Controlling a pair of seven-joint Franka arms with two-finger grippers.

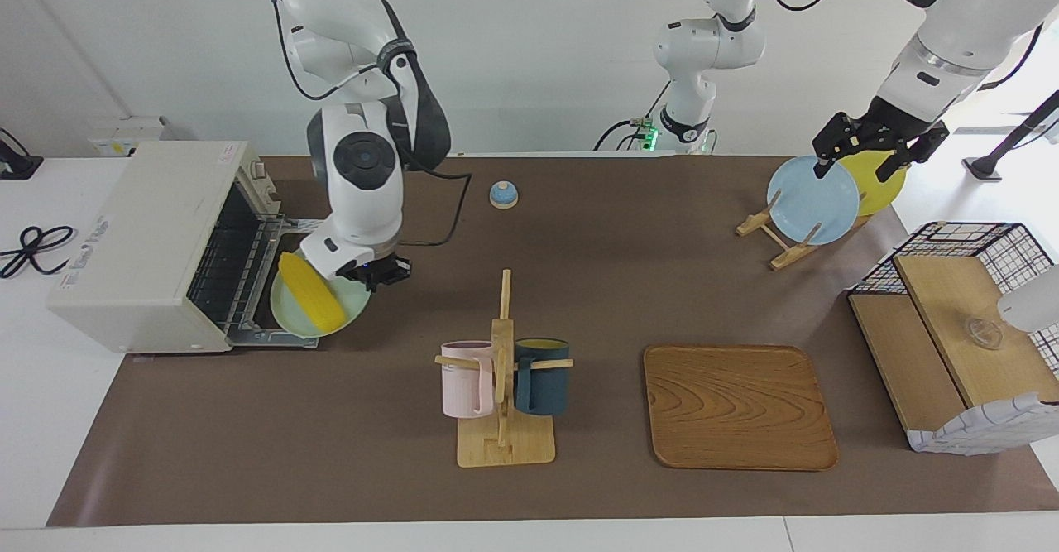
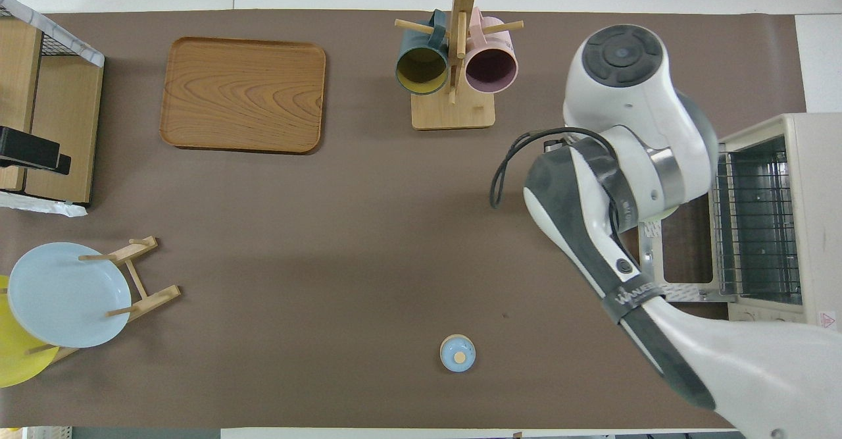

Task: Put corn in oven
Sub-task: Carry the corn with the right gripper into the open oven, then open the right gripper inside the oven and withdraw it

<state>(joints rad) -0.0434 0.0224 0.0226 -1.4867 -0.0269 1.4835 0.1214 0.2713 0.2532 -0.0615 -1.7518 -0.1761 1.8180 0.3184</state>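
Above the oven's (image 1: 157, 246) lowered door is a pale green plate (image 1: 352, 308) with the corn (image 1: 310, 291) lying across it, just in front of the wire rack. Beside the plate's rim sits the right gripper (image 1: 382, 273), its fingers closed on the plate. Over the blue plate (image 1: 815, 204) in the wooden rack (image 1: 773, 242) hangs the left gripper (image 1: 860, 159), fingers spread and empty.
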